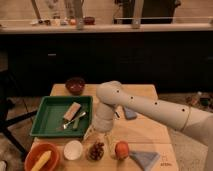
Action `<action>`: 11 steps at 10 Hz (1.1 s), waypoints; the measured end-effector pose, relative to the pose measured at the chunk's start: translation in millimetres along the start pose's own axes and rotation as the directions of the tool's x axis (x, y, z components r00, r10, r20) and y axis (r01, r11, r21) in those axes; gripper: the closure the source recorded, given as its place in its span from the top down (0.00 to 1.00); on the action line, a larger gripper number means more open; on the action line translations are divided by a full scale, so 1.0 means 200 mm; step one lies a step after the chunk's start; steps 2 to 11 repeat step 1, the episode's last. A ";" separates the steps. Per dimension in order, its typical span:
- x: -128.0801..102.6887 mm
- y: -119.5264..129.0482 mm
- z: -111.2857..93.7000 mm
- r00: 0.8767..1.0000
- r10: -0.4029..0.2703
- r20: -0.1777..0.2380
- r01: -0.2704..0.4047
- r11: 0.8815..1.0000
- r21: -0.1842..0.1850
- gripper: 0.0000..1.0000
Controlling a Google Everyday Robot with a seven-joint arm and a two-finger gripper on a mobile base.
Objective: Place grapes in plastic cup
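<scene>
A clear plastic cup stands near the table's front edge with dark red grapes showing inside it. My white arm comes in from the right and bends down over the cup. My gripper is directly above the cup's rim, its open fingers showing below the wrist.
A green tray at the left holds a sponge and cutlery. A dark bowl stands at the back. An orange bowl with a banana, a white cup, an orange fruit and blue cloths lie along the front edge.
</scene>
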 end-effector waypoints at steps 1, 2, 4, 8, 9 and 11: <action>0.00 0.00 0.00 1.000 0.000 0.000 0.000 1.000 0.000 0.74; 0.00 0.00 0.00 1.000 0.000 0.000 0.000 1.000 0.000 0.74; 0.00 0.00 0.00 1.000 0.000 0.000 0.000 1.000 0.000 0.74; 0.00 0.00 0.00 1.000 0.000 0.000 0.000 1.000 0.000 0.74; 0.00 0.00 0.00 1.000 0.000 0.000 0.000 1.000 0.000 0.74; 0.00 0.00 0.00 1.000 0.000 0.000 0.000 1.000 0.000 0.74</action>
